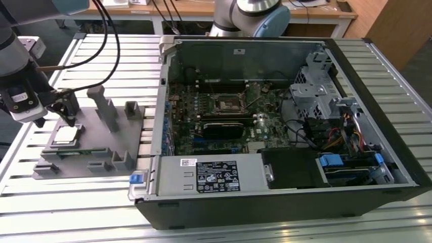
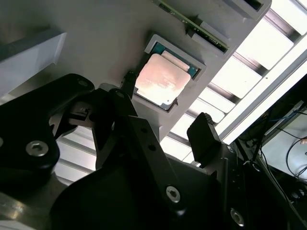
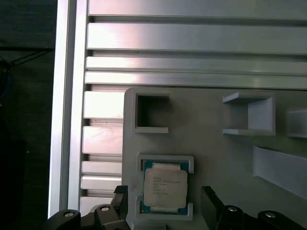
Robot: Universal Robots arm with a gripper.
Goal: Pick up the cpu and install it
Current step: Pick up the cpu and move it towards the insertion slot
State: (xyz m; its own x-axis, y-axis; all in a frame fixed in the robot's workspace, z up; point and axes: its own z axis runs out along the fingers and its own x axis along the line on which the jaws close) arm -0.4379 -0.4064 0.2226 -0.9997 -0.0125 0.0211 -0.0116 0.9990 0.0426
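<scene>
The cpu (image 1: 66,134) is a small square chip with a silvery top, lying flat in a recess of the grey plastic fixture (image 1: 101,152) at the exterior view's left. My gripper (image 1: 56,121) hangs just above it, open, with one dark finger on each side of the chip. Both wrist views show the cpu (image 2: 162,80) (image 3: 165,189) in its framed pocket. My gripper (image 2: 165,103) (image 3: 164,194) straddles it there, and its fingers (image 3: 208,199) do not touch the chip. The dark square socket (image 1: 228,105) sits on the motherboard inside the open computer case (image 1: 395,131).
The fixture carries upright posts (image 1: 104,106) and small blocks right beside my gripper. The case wall (image 1: 161,101) rises just past the fixture. Black cables (image 1: 111,35) trail from the arm. A slatted aluminium table (image 1: 68,202) lies underneath, with a second arm's base (image 1: 250,17) behind the case.
</scene>
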